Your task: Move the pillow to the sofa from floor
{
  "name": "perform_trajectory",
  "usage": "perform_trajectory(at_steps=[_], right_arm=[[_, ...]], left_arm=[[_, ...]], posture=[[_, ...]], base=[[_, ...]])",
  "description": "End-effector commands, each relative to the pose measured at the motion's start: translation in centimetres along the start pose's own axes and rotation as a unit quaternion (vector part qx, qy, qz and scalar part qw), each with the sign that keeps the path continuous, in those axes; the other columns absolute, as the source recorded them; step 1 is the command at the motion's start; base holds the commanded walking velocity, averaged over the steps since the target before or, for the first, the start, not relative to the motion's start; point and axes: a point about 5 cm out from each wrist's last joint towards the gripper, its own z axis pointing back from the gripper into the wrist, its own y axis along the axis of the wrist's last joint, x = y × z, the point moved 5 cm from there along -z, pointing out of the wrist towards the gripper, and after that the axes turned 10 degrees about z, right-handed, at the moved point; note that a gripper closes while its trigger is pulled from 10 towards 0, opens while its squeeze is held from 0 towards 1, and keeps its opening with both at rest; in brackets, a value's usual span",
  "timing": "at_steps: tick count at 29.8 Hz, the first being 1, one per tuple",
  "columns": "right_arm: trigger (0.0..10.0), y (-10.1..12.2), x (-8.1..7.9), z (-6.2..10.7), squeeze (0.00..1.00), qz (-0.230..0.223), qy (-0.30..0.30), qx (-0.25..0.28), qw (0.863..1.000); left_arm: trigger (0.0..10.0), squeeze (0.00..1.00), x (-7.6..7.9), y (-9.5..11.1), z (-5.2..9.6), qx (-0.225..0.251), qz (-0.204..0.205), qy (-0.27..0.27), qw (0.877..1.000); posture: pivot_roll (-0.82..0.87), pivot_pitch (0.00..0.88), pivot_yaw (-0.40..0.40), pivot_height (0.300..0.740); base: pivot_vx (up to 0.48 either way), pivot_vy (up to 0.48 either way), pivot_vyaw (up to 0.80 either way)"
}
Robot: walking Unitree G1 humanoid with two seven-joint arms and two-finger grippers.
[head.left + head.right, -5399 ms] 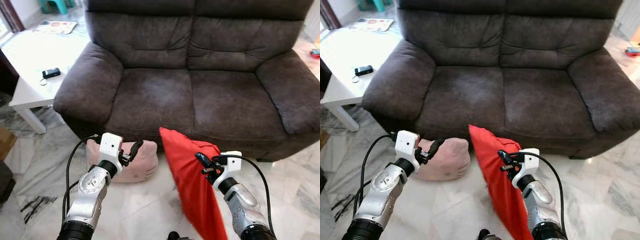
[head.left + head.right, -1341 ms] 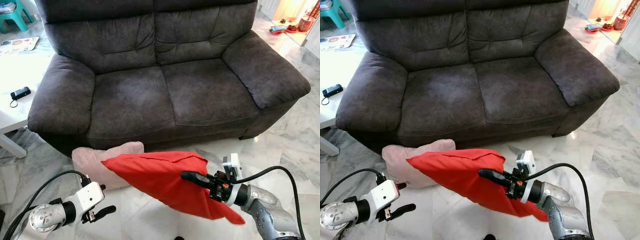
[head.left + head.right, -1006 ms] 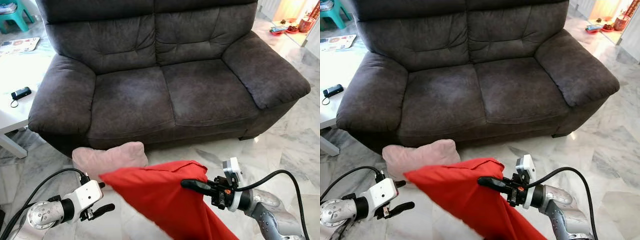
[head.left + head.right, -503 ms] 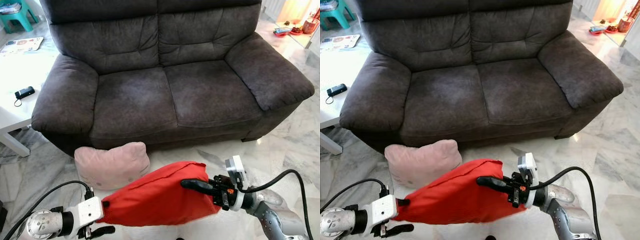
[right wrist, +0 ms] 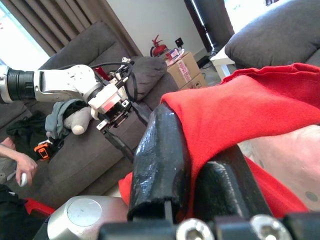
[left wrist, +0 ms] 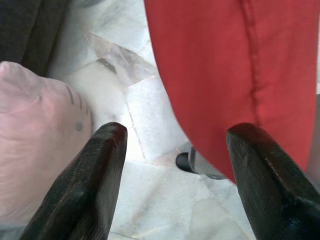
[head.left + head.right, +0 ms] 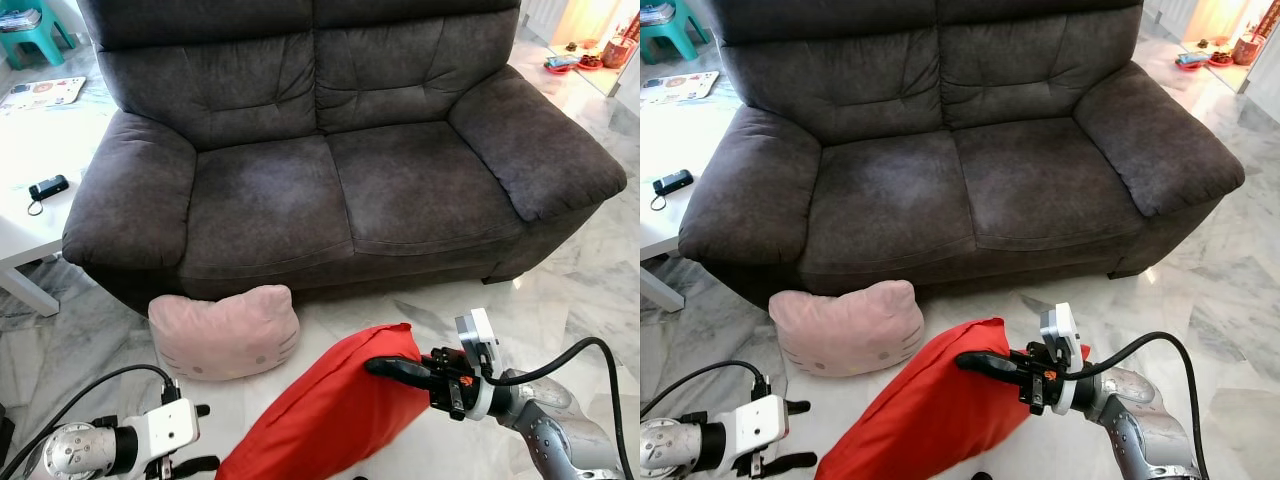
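Observation:
A red pillow (image 7: 325, 420) hangs slanted low over the floor in front of the dark grey sofa (image 7: 270, 200). My right gripper (image 7: 385, 368) is shut on the pillow's upper corner; the right wrist view shows a black finger (image 5: 160, 155) pressed into the red cloth (image 5: 250, 110). My left gripper (image 7: 198, 438) is low at the left, open and apart from the pillow. Its wrist view shows the red pillow (image 6: 225, 75) hanging beyond its spread fingers (image 6: 95, 185). A pink cat-face pillow (image 7: 225, 333) lies on the floor against the sofa's front.
A white table (image 7: 20, 235) with a small black device (image 7: 48, 187) stands left of the sofa. Marble floor (image 7: 570, 290) lies open to the right. The right wrist view catches a person's hand (image 5: 15, 170) and cardboard boxes (image 5: 187, 72) by another sofa.
The red pillow's far end has dropped away from my left gripper and now hangs down toward the floor from the right gripper. The left gripper has moved down and sideways.

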Motion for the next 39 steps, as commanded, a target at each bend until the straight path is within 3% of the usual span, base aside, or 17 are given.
perform_trajectory(at_steps=[1, 10, 19, 21, 27, 39], right_arm=[[10.0, 2.7, -0.4, -0.8, 0.00, 0.041, 0.034, 0.046, 0.998], [10.0, 2.6, -0.4, -0.8, 0.00, 0.039, 0.032, 0.047, 0.998], [10.0, 3.1, -0.5, -0.9, 0.00, 0.043, 0.041, 0.050, 0.997], [10.0, 3.1, -0.6, -0.7, 0.00, 0.046, 0.044, 0.047, 0.997], [10.0, 2.9, -0.8, -0.5, 0.00, 0.043, 0.051, 0.039, 0.997], [10.0, 3.0, -1.3, -0.5, 0.00, 0.045, 0.071, 0.029, 0.996]], left_arm=[[10.0, 0.00, 0.9, -0.1, -0.3, 0.003, 0.008, -0.019, 1.000], [10.0, 0.00, 1.4, 0.9, 0.3, 0.016, 0.016, -0.033, 0.999], [10.0, 0.00, 1.0, 0.1, 0.1, 0.002, 0.016, -0.024, 1.000], [10.0, 0.00, -0.1, 0.3, 0.2, 0.008, 0.007, 0.006, 1.000], [10.0, 0.00, -1.7, 1.3, 0.5, 0.029, -0.004, 0.040, 0.999], [10.0, 0.00, -3.2, 1.5, 1.0, 0.031, -0.023, 0.062, 0.997]], posture=[[0.00, 0.102, 0.006, 0.740], [0.01, 0.111, 0.004, 0.740], [0.01, 0.115, 0.003, 0.740], [0.01, 0.118, 0.002, 0.740], [0.01, 0.122, 0.000, 0.740], [0.01, 0.126, -0.002, 0.740]], base=[[0.000, 0.000, 0.00], [0.000, 0.000, 0.00], [0.000, 0.000, 0.00], [0.000, 0.000, 0.00], [0.000, 0.000, 0.00], [0.000, 0.000, 0.00]])
